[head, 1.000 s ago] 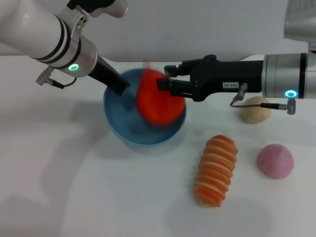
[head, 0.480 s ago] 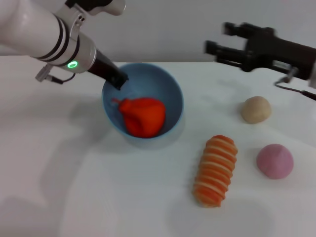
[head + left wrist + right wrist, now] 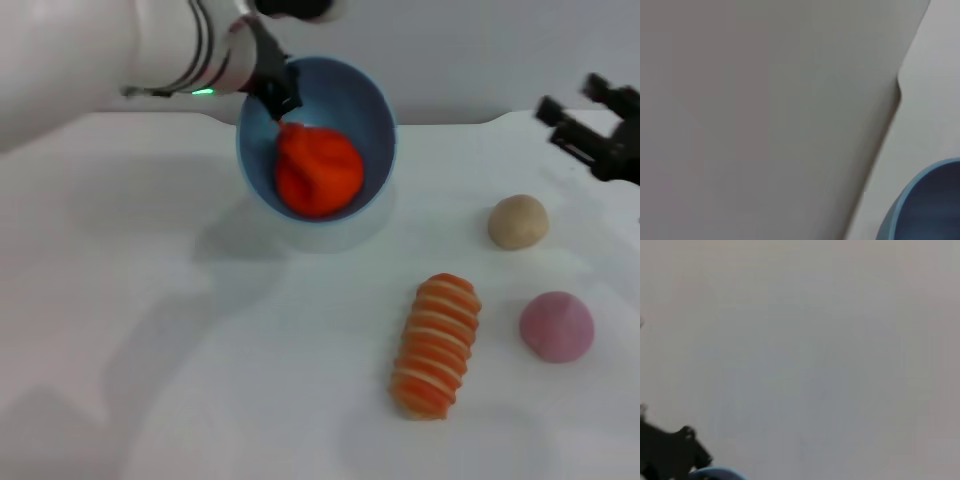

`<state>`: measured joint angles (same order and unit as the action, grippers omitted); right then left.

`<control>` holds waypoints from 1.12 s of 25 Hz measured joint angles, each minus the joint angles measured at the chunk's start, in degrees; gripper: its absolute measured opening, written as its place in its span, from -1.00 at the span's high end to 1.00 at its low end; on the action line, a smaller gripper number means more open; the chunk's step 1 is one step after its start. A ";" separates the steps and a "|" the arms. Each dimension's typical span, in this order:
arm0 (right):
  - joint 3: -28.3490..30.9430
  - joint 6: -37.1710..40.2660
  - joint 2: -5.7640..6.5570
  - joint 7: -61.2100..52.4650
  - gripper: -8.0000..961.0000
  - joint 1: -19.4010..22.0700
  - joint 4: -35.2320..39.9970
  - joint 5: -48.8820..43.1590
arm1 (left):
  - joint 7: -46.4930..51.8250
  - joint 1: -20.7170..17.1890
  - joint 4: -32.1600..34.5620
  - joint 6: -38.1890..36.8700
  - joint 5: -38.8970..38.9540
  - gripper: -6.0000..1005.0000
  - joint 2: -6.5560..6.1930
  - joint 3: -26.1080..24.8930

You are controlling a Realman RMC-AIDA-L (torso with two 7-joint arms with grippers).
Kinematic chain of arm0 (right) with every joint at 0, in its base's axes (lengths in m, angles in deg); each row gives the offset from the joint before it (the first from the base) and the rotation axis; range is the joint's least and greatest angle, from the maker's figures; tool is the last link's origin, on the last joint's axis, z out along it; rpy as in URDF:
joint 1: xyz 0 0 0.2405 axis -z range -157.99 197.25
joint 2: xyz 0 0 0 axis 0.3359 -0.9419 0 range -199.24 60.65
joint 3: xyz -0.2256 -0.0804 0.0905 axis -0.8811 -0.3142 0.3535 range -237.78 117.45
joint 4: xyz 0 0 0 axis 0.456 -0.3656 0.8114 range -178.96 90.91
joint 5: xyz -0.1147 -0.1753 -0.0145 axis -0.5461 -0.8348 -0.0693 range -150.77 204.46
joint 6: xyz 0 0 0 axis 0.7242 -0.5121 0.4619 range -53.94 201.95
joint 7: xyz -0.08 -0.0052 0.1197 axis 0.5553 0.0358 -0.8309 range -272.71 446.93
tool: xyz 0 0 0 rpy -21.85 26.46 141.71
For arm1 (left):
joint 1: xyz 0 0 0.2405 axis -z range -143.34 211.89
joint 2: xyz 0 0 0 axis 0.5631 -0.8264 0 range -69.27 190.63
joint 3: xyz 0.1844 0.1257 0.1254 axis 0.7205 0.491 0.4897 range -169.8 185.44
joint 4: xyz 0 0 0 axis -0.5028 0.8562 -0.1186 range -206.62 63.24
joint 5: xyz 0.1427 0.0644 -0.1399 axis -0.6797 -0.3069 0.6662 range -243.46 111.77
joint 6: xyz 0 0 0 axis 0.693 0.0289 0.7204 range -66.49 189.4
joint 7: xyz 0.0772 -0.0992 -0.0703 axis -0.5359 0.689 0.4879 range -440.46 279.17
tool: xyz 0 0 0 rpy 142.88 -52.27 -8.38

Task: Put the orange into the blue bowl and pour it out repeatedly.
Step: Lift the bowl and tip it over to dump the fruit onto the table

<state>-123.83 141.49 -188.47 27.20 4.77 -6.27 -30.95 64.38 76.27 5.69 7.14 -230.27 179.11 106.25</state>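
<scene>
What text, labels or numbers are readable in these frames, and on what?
None readable.
The blue bowl, held by the left gripper, and the orange inside it carry no markings.
The striped loaf, tan ball and pink ball are plain.
The right gripper shows no legible label.

Lumpy red-orange orange (image 3: 318,172) inside light-blue bowl (image 3: 368,95), bowl tilted (seemingly lifted off table)
</scene>
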 joint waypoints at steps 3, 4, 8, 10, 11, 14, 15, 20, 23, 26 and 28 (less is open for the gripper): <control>1.22 1.40 0.29 1.67 -0.55 0.41 -3.87 2.94 | -2.13 -1.24 2.30 3.68 -1.13 0.99 -0.38 3.65; 1.54 1.59 0.32 1.96 -0.55 0.49 -4.54 3.18 | -2.13 -1.24 2.30 3.68 -1.13 0.99 -0.38 3.65; 1.99 2.00 0.13 3.48 -0.55 0.80 -7.23 3.45 | -8.96 -4.58 5.69 9.97 -1.20 0.99 -0.27 6.86; 2.31 2.48 0.12 3.54 -0.55 0.78 -8.67 3.70 | -13.82 -6.93 7.38 14.09 -1.22 0.99 -0.26 8.86; 2.47 2.72 0.11 3.57 -0.55 0.78 -9.24 3.91 | -13.82 -6.93 7.38 14.09 -1.22 0.99 -0.26 8.86; 2.65 3.17 0.06 3.63 -0.55 0.91 -10.28 4.51 | -25.58 -12.56 9.25 25.71 -1.29 0.99 -0.01 11.91; 2.65 3.25 0.04 3.63 -0.55 0.94 -10.36 4.58 | -27.59 -13.42 9.23 27.93 -1.30 0.99 0.01 12.39; 2.68 3.97 -0.01 3.67 -0.55 0.83 -10.96 4.72 | -43.00 -19.12 5.81 45.42 -1.27 0.99 0.07 15.99; 2.68 3.99 -0.01 3.68 -0.54 0.59 -11.13 4.74 | -47.18 -20.22 3.92 49.58 -1.27 0.99 0.11 17.23; 2.68 4.01 -0.01 3.69 -0.54 0.14 -11.62 5.04 | -50.37 -21.48 2.32 54.41 -1.25 0.99 0.18 18.38; 2.67 4.03 -0.01 3.70 -0.54 -0.15 -11.81 5.58 | -53.39 -23.11 1.01 60.86 -1.25 0.99 0.19 19.95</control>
<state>-121.16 145.52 -188.48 30.90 4.62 -18.08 -25.37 10.99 53.16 6.70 68.00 -231.51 179.30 126.20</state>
